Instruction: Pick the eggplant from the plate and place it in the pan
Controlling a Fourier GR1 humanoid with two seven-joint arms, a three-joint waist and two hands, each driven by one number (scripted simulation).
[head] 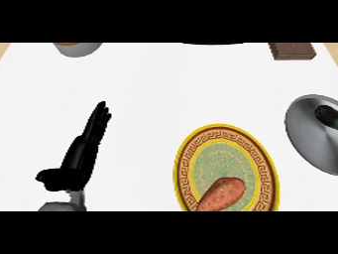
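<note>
Robot hand, left [84, 149]: black, fingers straight and pressed together, pointing up-view over the tabletop [164, 84]; holds nothing. Sits well left of the plate.
Robot hand, right: not in view; state can't be told.
Sweet potato: orange-brown, elongated, tapered, w/ a mottled, slightly rough skin. Lies on the plate's near half, tilted, its lower end cut by the view's edge.
Plate [263, 163]: round, flat; yellow rim, brown band w/ key pattern, pale green centre. Glazed look.
Pan [314, 136]: at right edge, partly out of view. Grey metal, smooth, rounded wall w/ sheen. The eggplant, dark and glossy, shows inside near the rim.
Pan vs plate: near, not touching.
Step in hand (judged): eggplant in pan, not on plate, no hand on it, so the pick and placing are done.
Next move calls for (judged): no further pick; the eggplant already lies in the pan. Pan lies to the right.
Handling guess: tapered shape may roll or slip if taken near the narrow end.
Other: grey bowl [78, 48] far left at top edge; brown block [291, 50] far right at top edge. Tabletop white, matte, plain.
</note>
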